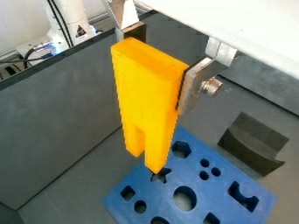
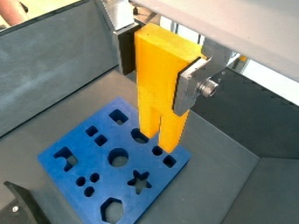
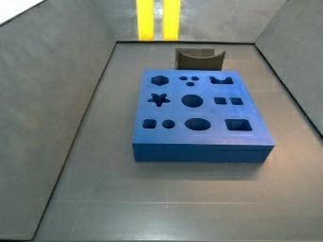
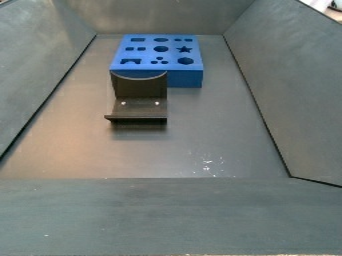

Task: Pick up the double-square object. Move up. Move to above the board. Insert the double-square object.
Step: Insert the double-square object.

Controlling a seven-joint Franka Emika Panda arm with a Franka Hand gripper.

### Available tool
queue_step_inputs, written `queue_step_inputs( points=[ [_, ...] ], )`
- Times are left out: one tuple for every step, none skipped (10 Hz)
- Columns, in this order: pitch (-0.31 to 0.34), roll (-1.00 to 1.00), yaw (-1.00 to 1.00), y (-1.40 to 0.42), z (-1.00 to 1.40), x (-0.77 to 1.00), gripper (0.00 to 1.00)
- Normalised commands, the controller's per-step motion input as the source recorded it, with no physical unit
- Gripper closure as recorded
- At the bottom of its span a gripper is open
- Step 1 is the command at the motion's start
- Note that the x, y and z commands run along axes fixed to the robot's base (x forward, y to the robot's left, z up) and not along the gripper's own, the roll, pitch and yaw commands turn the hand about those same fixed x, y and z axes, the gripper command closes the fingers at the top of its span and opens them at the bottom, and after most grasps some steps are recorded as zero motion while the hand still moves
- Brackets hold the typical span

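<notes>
The gripper (image 2: 176,83) is high above the floor of the grey bin, and its fingers (image 2: 191,86) are closed on the double-square object (image 2: 162,83), pressing on its upper part from two sides. In both wrist views the yellow-orange block (image 1: 147,101) hangs upright with its two legs pointing down, and the groove between them is open at the lower end. I think it is held by the top so that the lower part remains free to enter a hole, and upright because the holes open straight upward.

Under the block lies the board (image 2: 93,166), flat on the floor. In a side view the board (image 3: 202,118) rests just in front of the small dark grey open box (image 3: 198,58); only the lower end of the block (image 3: 158,19) shows at the top edge of that picture, well above the board. In a side view from the opposite direction the board (image 4: 158,58) and the box (image 4: 138,106) are seen, but neither the block nor the gripper.

The block does not touch the board. By my judgement it is lifted and carried over the board, and what remains is to align the two legs with the matching hole and then lower. Which hole this is I cannot tell.
</notes>
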Motion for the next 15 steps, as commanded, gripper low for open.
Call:
queue_step_inputs(
  points=[
    [0.057, 0.06, 0.07, 0.15, 0.0, 1.0, 1.0],
    [0.064, 0.05, 0.09, 0.17, 0.0, 1.0, 1.0],
    [0.069, 0.05, 0.09, 0.17, 0.0, 1.0, 1.0],
    [0.07, 0.04, 0.1, 0.16, 0.0, 1.0, 1.0],
    [0.067, 0.03, 0.09, 0.14, 0.0, 1.0, 1.0],
    [0.044, 0.0, 0.11, 0.12, 0.0, 1.0, 1.0],
    [0.029, 0.01, 0.1, 0.12, 0.0, 1.0, 1.0],
    [0.023, 0.0, 0.09, 0.12, -0.06, 1.0, 1.0],
    [0.01, 0.0, 0.09, 0.15, -0.15, 1.0, 1.0],
    [0.001, 0.0, 0.07, 0.19, -0.25, 1.0, 1.0],
    [0.0, 0.0, 0.08, 0.2, -0.26, 1.0, 1.0],
    [0.0, 0.0, 0.08, 0.21, -0.28, 1.0, 1.0],
    [0.0, 0.0, 0.08, 0.21, -0.28, 1.0, 1.0],
    [0.0, 0.0, 0.06, 0.18, -0.27, 1.0, 1.0],
    [0.0, 0.0, 0.03, 0.13, -0.26, 1.0, 1.0]
  ],
)
